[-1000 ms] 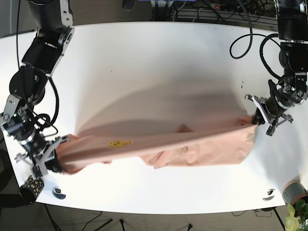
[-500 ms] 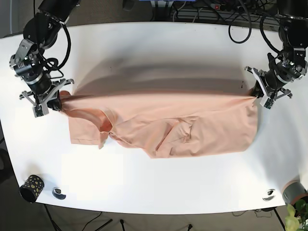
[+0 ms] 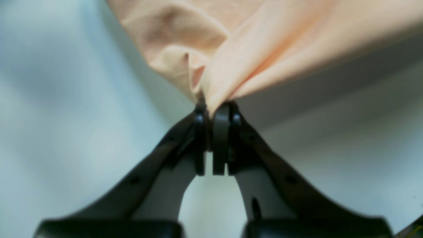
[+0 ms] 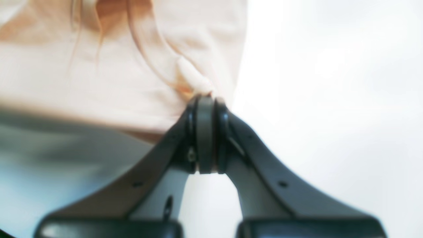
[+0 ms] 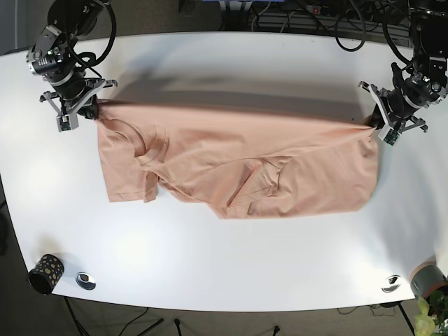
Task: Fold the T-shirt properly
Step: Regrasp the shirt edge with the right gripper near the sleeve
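Note:
A peach T-shirt (image 5: 238, 157) is stretched across the white table (image 5: 224, 63), its far edge lifted between both arms. My left gripper (image 5: 376, 120), at the base view's right, is shut on the shirt's right corner; the left wrist view shows the closed gripper (image 3: 211, 107) pinching bunched cloth (image 3: 231, 49). My right gripper (image 5: 89, 108), at the base view's left, is shut on the shirt's left corner; the right wrist view shows the gripper (image 4: 205, 99) closed on the fabric (image 4: 132, 66). A sleeve (image 5: 129, 175) and a crumpled fold (image 5: 262, 182) lie on the table.
A dark patterned cup (image 5: 45, 273) and a small round cap (image 5: 85, 281) sit at the table's front left. Another small round object (image 5: 391, 283) lies at the front right. Cables (image 5: 294, 14) run behind the table's far edge.
Both grippers carried the shirt's edge from the table's front toward the far side, the right arm moving most. The shirt now spreads wider and flatter over the middle.

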